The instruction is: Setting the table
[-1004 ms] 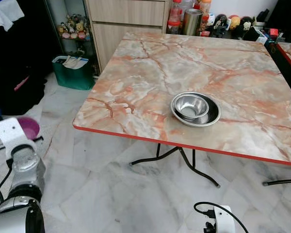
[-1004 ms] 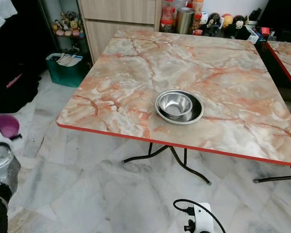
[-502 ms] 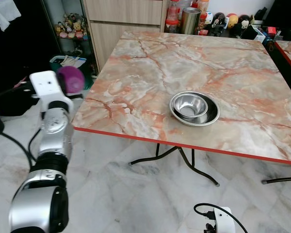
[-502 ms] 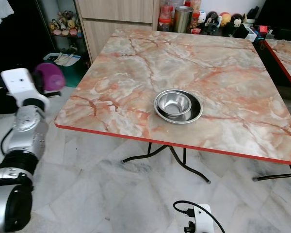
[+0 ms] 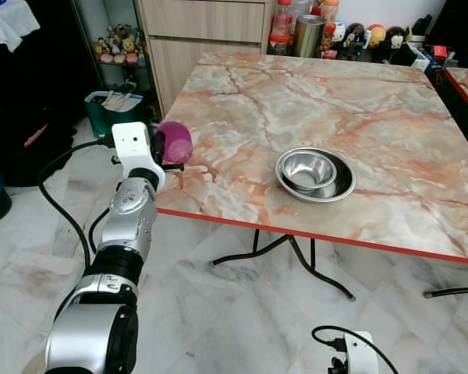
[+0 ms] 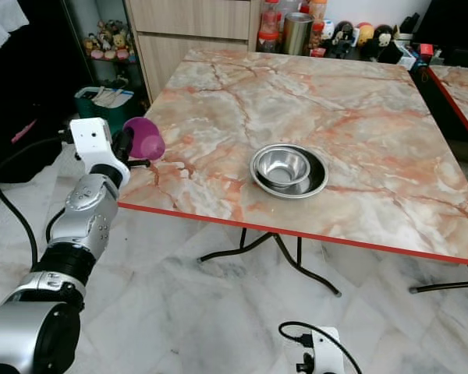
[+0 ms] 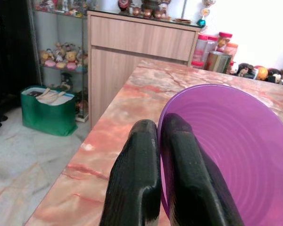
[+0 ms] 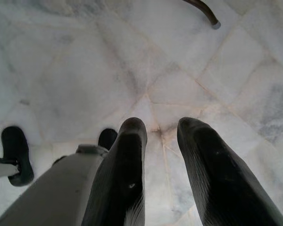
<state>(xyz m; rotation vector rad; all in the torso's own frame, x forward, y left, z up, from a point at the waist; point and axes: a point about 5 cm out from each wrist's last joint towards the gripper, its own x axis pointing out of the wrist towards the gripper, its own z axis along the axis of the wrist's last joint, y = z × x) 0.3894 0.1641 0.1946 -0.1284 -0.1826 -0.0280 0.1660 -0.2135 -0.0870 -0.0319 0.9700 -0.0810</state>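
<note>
The left claw (image 7: pixel 158 155) is clenched on the rim of a purple bowl (image 7: pixel 226 155), one black finger inside the rim and the other outside it. From the head views the bowl (image 5: pixel 174 143) is held up on its side at the near left corner of the marble counter (image 5: pixel 249 101), its hollow facing back toward the claw, with the silver left arm (image 5: pixel 129 226) reaching up to it from below.

Farther in on the counter, toward its near edge and well apart from the purple bowl, a steel bowl (image 5: pixel 306 170) sits inside a wider steel dish (image 5: pixel 342 187). Beyond the counter's far edge stand a metal canister (image 5: pixel 307 35), bottles and small toy figures. A wooden cabinet (image 5: pixel 203 31) stands beyond the counter's far left corner, and a green bag (image 5: pixel 109 113) rests on the floor to the counter's left.

The right claw (image 8: pixel 160 136) hangs low over the white marble floor (image 8: pixel 75 61), its two fingers apart and grasping nothing.
</note>
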